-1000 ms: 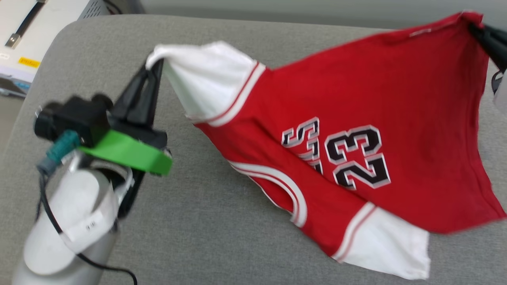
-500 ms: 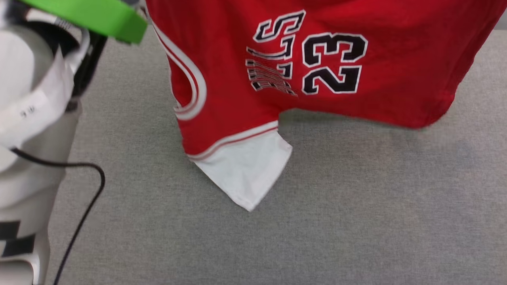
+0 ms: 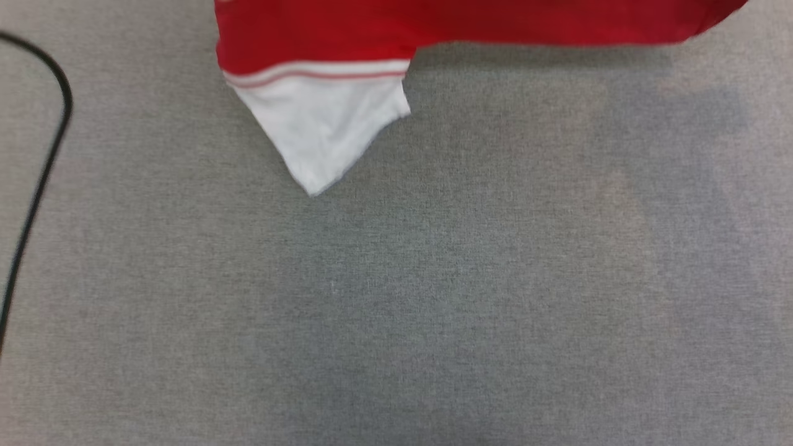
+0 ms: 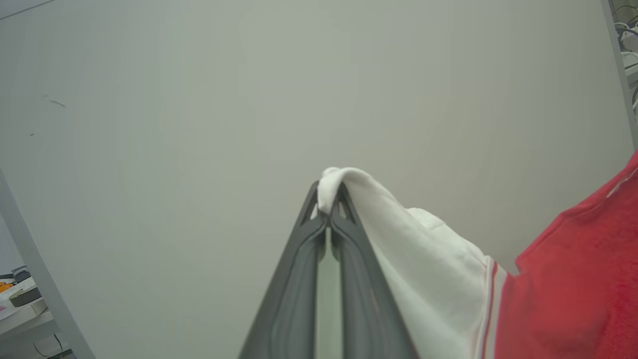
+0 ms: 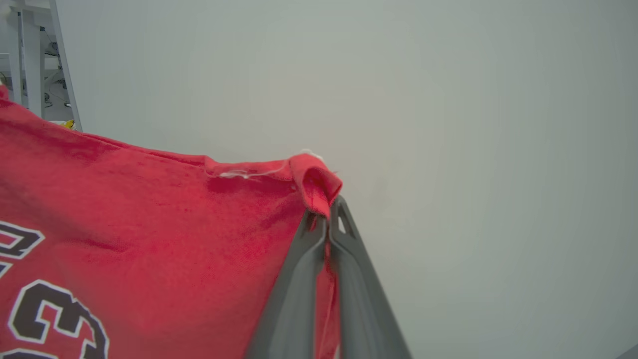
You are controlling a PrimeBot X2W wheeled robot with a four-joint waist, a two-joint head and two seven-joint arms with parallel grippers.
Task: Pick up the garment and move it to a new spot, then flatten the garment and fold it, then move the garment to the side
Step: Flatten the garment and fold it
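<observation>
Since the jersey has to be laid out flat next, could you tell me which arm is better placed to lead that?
Right, probably. The right gripper is shut on a red corner of the garment, a good anchor for spreading; the left gripper pinches only a white sleeve tip.

Caught mid-lift: the left gripper (image 4: 329,202), rising from the bottom centre of its wrist frame, has its two dark fingers (image 4: 294,284) pressed together, the tips pinching a white fold of the garment (image 4: 398,239). The right gripper (image 5: 326,214), likewise at bottom centre of its own frame, is clamped on a red corner, cloth apparently running down between its fingers.
</observation>
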